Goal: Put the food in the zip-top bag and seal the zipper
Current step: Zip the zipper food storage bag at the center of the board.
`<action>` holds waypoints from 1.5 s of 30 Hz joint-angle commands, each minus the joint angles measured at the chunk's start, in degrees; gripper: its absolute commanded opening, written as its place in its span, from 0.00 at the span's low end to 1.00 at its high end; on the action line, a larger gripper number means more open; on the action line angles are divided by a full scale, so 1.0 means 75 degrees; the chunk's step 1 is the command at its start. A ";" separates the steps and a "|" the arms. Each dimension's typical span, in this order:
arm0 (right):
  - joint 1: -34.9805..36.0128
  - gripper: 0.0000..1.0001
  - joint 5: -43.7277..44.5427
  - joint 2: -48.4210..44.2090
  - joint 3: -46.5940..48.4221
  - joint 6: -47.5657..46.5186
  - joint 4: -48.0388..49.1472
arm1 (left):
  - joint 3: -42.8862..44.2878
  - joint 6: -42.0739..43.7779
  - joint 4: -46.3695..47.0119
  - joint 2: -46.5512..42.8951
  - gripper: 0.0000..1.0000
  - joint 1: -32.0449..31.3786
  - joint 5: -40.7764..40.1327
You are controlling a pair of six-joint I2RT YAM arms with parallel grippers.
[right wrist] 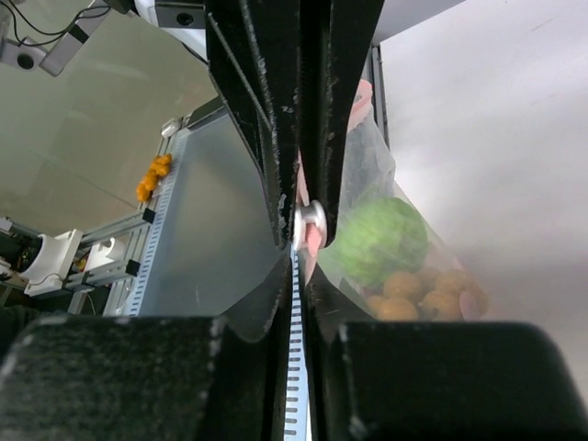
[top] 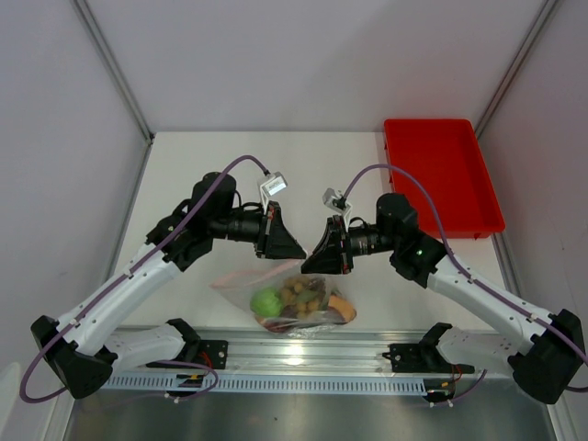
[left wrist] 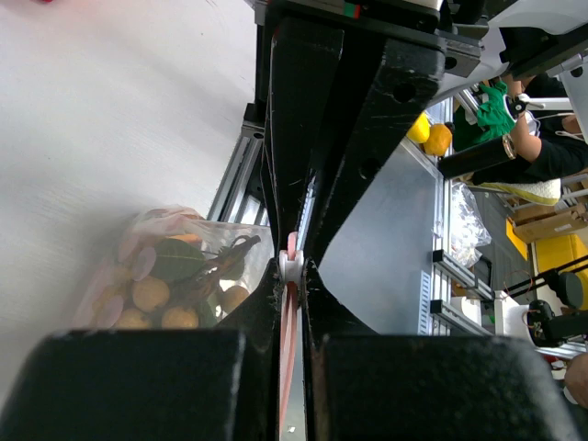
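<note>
The zip-top bag (top: 241,278) lies at the table's near edge with the food inside: a green round fruit (top: 266,301), a bunch of tan round fruits (top: 303,294) and an orange-brown piece (top: 344,310). My left gripper (top: 296,252) is shut on the zipper (left wrist: 290,317), its jaws pinching the pinkish strip right behind a white slider (left wrist: 291,267). From the other side my right gripper (top: 310,265) meets it almost tip to tip. Its jaws stand nearly together on the zipper (right wrist: 315,241) at the slider (right wrist: 310,218). The green fruit (right wrist: 378,239) and tan fruits (right wrist: 418,289) hang just beyond.
A red tray (top: 441,175) stands at the back right of the table. An aluminium rail (top: 303,358) runs along the near edge just below the bag. Grey walls close in the left, right and back.
</note>
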 commanded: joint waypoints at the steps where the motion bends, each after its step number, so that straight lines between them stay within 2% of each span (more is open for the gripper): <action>1: -0.0024 0.09 -0.0226 0.0074 0.0461 -0.0098 0.0151 | 0.0188 0.0098 0.0281 -0.0017 0.00 0.0059 0.0186; 4: -0.0082 0.05 -0.0318 0.0180 0.0544 0.0030 0.0220 | 0.0141 0.0110 0.0305 -0.0017 0.01 0.0059 0.0221; 9: -0.0106 0.09 -0.0483 0.0321 0.0602 0.0136 0.0361 | 0.0024 0.0145 0.0293 -0.0028 0.01 0.0047 0.0245; 11: -0.0117 0.00 -0.0471 0.0344 0.0637 0.0136 0.0361 | 0.0012 0.0133 0.0305 -0.0028 0.01 0.0059 0.0245; 14: -0.0129 0.00 -0.0132 0.0298 0.0614 0.0264 0.0337 | 0.0012 0.0122 0.0293 -0.0028 0.00 0.0059 0.0222; 17: -0.0129 0.00 0.0792 0.0169 0.0533 0.0568 0.0478 | 0.0082 0.0156 0.0142 0.0030 0.01 0.0059 0.0175; 18: -0.0141 0.00 0.1386 -0.0005 0.0497 0.0616 0.0525 | 0.0198 0.0180 -0.0114 0.0077 0.01 0.0059 0.0082; 22: -0.0269 0.00 0.2583 -0.0393 0.0415 0.1189 0.0735 | 0.0398 0.0496 -0.0923 0.0229 0.01 0.0059 -0.0492; 25: -0.0398 0.00 0.3136 -0.0581 0.0356 0.1693 0.0935 | 0.0446 0.0602 -0.1277 0.0311 0.00 0.0047 -0.0704; 31: -0.0609 0.00 0.3489 -0.0721 0.0263 0.2140 0.0924 | 0.0445 0.0590 -0.1464 0.0148 0.01 0.0059 -0.0822; 40: -0.1652 0.00 0.2905 -0.1179 0.0040 0.2257 0.0702 | 0.0118 0.0591 -0.2027 -0.0531 0.01 0.0059 -0.1384; 45: -0.1829 0.00 0.0308 -0.0675 0.0251 0.1789 0.1251 | -0.0047 0.0637 -0.2086 -0.0778 0.01 0.0059 -0.1419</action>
